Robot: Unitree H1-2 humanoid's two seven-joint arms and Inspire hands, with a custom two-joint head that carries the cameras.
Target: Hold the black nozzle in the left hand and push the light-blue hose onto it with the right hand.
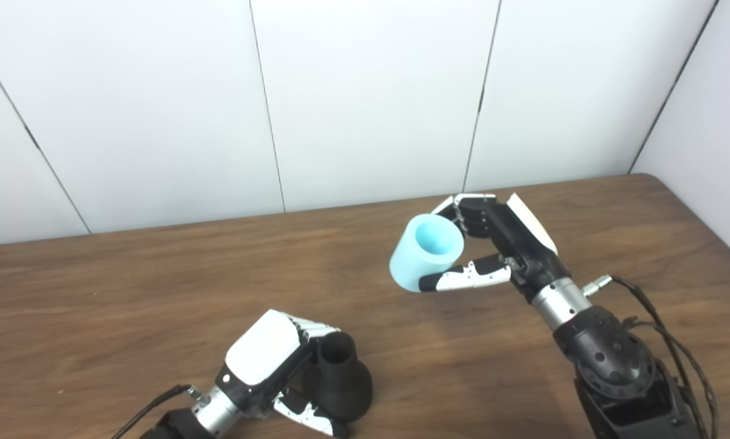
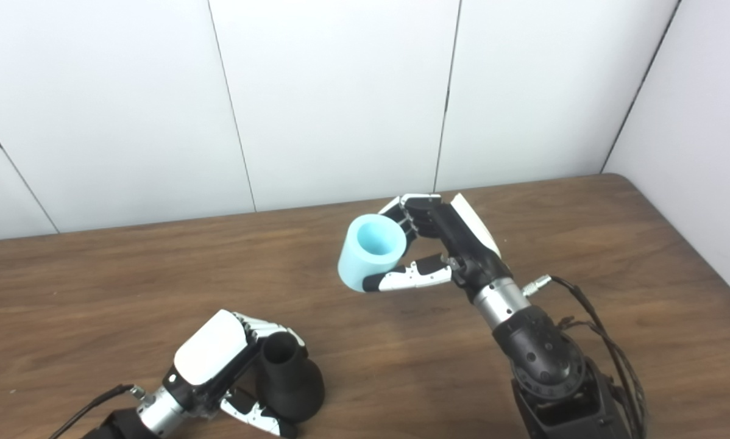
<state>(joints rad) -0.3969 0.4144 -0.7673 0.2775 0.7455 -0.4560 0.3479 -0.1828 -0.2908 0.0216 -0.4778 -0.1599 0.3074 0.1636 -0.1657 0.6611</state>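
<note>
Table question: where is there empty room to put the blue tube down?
Bare wood lies along the wall on the table's left side, and between the two hands. The right corner is free too. It is crowded near the front, where the left hand grips the black nozzle. The right hand holds the light-blue hose.

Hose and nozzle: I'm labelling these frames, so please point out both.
hose [image 1: 415, 259]: left eye view, on its light-blue outer wall.
nozzle [image 2: 292, 381]: right eye view, on its flared black body.

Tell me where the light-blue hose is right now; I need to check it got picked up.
The light-blue hose is in the right hand, right of centre above the table, apart from the black nozzle at the left hand.
</note>
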